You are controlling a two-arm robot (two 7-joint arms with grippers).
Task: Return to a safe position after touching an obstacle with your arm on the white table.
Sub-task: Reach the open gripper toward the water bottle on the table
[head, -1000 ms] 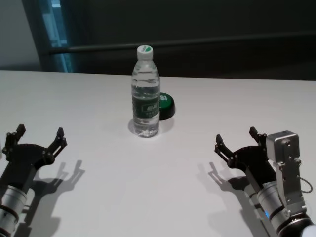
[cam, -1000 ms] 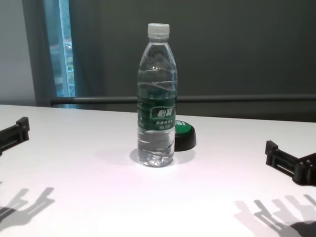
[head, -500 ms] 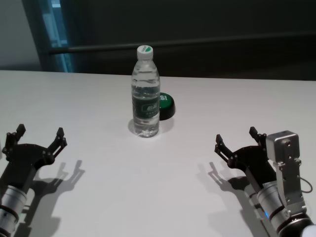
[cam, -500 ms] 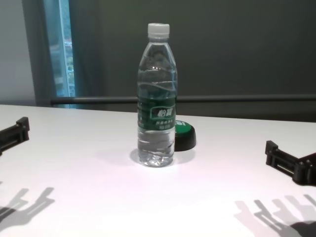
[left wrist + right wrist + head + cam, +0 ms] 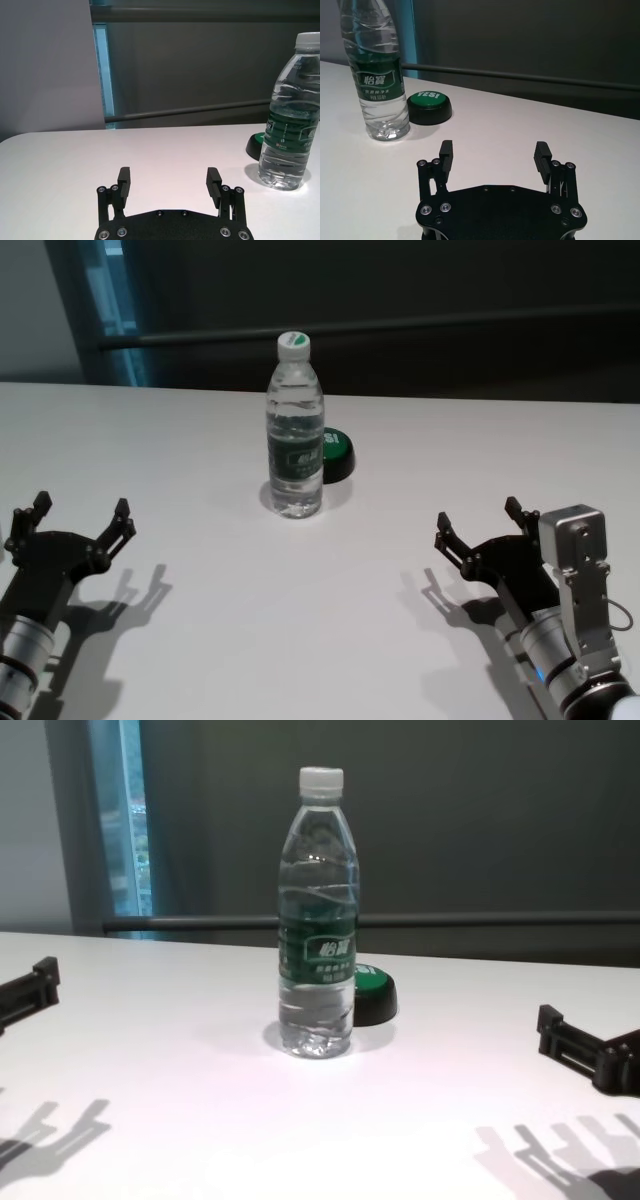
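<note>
Both hands wide open and empty, low over the desk's near corners.

The left hand (image 5: 79, 510) and right hand (image 5: 478, 518) sit well apart from the tall clear plastic water bottle with white cap and dark green label (image 5: 295, 428), upright mid-desk, wide smooth white desk (image 5: 300, 620) between them; just behind it, a black-based green round button (image 5: 429, 107) reads "YES!".

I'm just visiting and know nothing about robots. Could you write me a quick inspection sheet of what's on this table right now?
Surface: white table, smooth.
Job's things: water bottle upright at mid-table, cap on, untouched.
Clutter: green button just behind the bottle, on its right.
Grippers: left gripper and right gripper open, empty, low near the table's front corners, well clear of the bottle.
Cables: thin loop beside the right wrist.
Surroundings: dark wall, rail.
</note>
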